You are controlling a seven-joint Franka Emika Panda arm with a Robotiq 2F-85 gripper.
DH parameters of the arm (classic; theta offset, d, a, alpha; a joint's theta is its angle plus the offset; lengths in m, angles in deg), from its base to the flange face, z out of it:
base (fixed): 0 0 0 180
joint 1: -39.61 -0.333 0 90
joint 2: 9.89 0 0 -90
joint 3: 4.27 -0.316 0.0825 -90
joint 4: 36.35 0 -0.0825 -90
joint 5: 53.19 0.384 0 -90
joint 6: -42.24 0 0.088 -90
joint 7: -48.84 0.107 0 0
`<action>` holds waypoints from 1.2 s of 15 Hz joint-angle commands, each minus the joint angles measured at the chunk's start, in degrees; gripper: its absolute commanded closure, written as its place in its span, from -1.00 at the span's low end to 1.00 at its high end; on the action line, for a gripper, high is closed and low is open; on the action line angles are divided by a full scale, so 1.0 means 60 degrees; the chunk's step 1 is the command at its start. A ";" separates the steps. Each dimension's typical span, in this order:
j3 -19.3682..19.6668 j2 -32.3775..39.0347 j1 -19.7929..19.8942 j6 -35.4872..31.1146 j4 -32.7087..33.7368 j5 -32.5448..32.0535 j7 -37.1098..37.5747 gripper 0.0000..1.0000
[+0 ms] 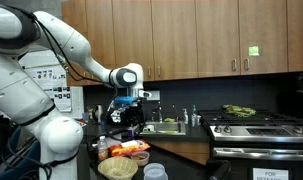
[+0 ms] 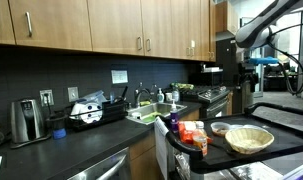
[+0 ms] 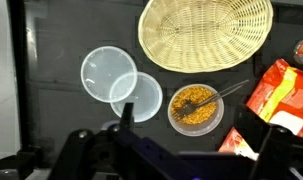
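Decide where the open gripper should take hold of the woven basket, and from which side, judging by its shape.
Probably the rim of the woven basket, from above, one finger inside and one outside. It lies mouth up, shallow, and looks too wide to span; the thin rim is the only pinchable part. Keep clear of the food bowl.

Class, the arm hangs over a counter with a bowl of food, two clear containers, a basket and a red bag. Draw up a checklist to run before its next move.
1. Gripper open and empty: ok.
2. Gripper well above everything on the counter: ok.
3. Bowl of food free of loose things: not ok, a utensil lies in it.
4. Clear containers apart: not ok, they overlap in the wrist view.
5. Basket empty: ok.
6. Red bag clear of the bowl: cannot tell.
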 commanded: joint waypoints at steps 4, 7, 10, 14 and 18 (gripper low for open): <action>-0.1078 0.1051 -0.0735 -0.1094 0.0061 0.1219 0.1717 -1.00; -0.1404 0.1644 -0.0824 -0.1636 0.0059 0.1623 0.2591 -1.00; -0.1650 0.2287 -0.0860 -0.2240 0.0094 0.2142 0.3602 -1.00; -0.1972 0.3083 -0.0958 -0.3066 0.0041 0.2975 0.4998 -1.00; -0.2222 0.3776 -0.1118 -0.3781 0.0032 0.3501 0.6028 -1.00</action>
